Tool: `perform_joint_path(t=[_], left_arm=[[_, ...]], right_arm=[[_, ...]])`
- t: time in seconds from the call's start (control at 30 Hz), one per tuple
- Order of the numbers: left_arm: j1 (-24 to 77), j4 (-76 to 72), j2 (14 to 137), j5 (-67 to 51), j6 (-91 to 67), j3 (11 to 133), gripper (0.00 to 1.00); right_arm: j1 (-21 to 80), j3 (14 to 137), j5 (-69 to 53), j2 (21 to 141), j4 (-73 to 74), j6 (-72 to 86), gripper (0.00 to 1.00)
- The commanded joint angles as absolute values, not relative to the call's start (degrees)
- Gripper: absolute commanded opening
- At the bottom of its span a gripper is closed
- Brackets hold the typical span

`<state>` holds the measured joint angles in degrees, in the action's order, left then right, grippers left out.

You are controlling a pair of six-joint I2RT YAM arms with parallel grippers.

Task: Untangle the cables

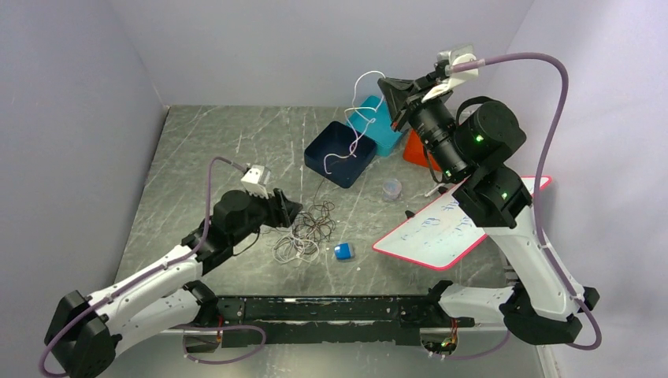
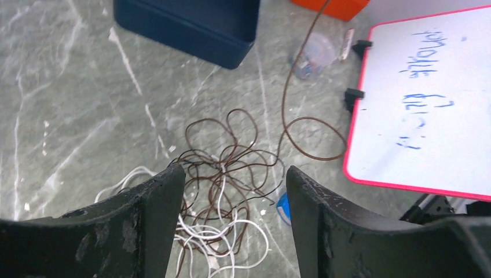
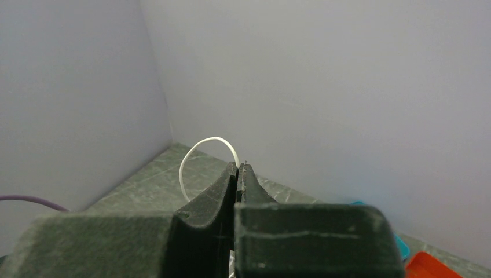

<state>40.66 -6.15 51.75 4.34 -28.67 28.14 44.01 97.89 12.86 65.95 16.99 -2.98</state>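
Observation:
A tangle of cables (image 1: 309,230) lies on the table in front of my left arm: dark brown loops (image 2: 231,152) on the far side and white loops (image 2: 223,234) on the near side, wound through each other. My left gripper (image 1: 296,210) hovers well above the table by the tangle's far left edge, open, with nothing between its fingers (image 2: 156,214). One brown strand (image 2: 285,95) runs off toward the back. My right gripper (image 1: 384,83) is raised high at the back and shut on a white cable (image 1: 356,118), which arcs above the fingertips (image 3: 197,152) and hangs down into the navy box (image 1: 319,157).
A teal box (image 1: 380,130) and an orange box (image 1: 413,151) stand behind the navy box. A clear cup (image 1: 391,189) and a small blue object (image 1: 343,251) sit right of the tangle. A pink-rimmed whiteboard (image 1: 453,228) lies at the right. Walls close the back and sides.

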Motion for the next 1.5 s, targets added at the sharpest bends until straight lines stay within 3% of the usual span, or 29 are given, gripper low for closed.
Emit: perform_joint_path(t=[0.0, 0.57, 0.8, 1.03, 1.47], left_arm=[[40.8, -11.7, 49.5, -1.5, -24.5, 27.9, 0.71], [40.7, -26.8, 70.4, -15.3, -16.2, 39.8, 0.7], [40.0, -27.6, 78.5, -14.7, -16.3, 43.1, 0.55], [39.6, -24.9, 82.0, -15.3, -18.5, 45.1, 0.08], [39.0, -19.0, 71.9, -1.2, -34.1, 25.8, 0.07]], right_arm=[[44.2, 97.8, 10.8, 64.8, 14.9, -0.9, 0.0], [44.2, 96.6, 9.9, 62.7, 15.8, 0.5, 0.0], [44.2, 96.2, 9.9, 61.5, 16.4, 1.1, 0.0], [44.2, 95.6, 12.2, 60.5, 16.9, 0.3, 0.0], [44.3, 95.5, 26.7, 54.7, 15.5, -9.4, 0.0]])
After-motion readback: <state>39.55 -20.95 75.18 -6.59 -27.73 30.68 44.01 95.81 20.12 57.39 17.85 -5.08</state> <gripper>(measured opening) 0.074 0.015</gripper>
